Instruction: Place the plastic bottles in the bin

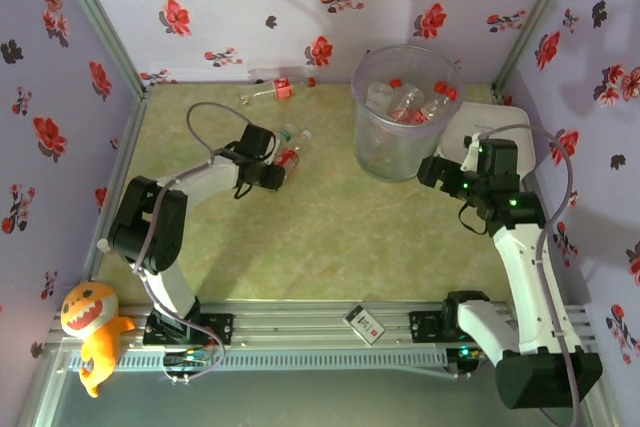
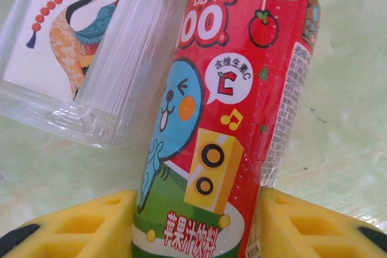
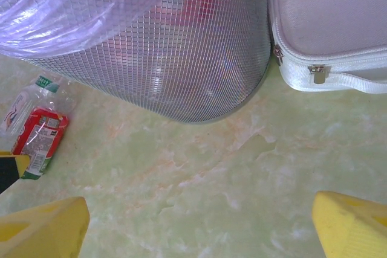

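**A:** Left gripper point(image 1: 280, 162): its yellow fingers point(image 2: 78, 225) press on both sides of a red-labelled bottle point(image 2: 224, 107), clamped low on its body.

**B:** Where does that bottle lie?

**A:** On the green worktop point(image 1: 330, 237), left of centre and toward the far edge. A clear bottle point(image 2: 91, 58) lies just beside it, outside the fingers. The grip seems meant to lift the red one alone.

**B:** And the bin?

**A:** The bin point(image 1: 405, 112) stands upright near the worktop's far right corner. Several bottles point(image 1: 410, 102) with red caps are inside. A white zipped case point(image 3: 332, 22) sits against its right side.

**B:** What is the other arm doing?

**A:** The right gripper point(image 3: 199, 228) has its fingers wide apart and holds nothing. It is high over bare worktop, just near the bin's base. It is moving, not parked there.

**B:** What is left to do?

**A:** A stray bottle point(image 1: 270, 92) lies at the far edge by the back wall. The clamped one likely needs lifting above the bin's rim.
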Controlling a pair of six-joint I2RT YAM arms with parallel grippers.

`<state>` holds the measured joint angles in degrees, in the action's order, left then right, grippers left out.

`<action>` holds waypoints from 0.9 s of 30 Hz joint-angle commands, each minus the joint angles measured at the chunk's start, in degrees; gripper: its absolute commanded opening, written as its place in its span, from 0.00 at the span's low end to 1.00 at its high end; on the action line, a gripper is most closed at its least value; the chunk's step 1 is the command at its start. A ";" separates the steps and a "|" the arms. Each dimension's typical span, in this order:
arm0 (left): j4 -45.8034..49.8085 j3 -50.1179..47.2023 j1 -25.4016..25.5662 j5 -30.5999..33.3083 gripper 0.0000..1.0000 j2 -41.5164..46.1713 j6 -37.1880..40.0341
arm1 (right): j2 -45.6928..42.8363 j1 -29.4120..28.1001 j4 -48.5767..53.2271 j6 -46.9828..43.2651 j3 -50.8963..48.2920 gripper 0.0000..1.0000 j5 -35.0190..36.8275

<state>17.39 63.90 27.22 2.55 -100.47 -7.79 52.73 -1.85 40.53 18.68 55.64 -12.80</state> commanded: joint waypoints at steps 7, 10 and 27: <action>1.66 -2.01 2.48 -2.58 0.38 7.73 -2.74 | -4.81 0.97 -7.14 6.06 -1.67 0.95 1.77; -0.96 -4.43 2.92 -5.73 0.31 11.17 -4.53 | -5.35 0.97 -10.54 9.53 -2.57 0.95 -0.51; -20.85 -20.08 4.87 -18.12 0.26 29.29 -15.80 | 14.08 -29.52 -30.95 18.71 5.55 0.97 5.80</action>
<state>3.07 45.76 31.29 -12.05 -73.76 -19.97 62.96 -28.51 14.94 36.12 58.52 -8.51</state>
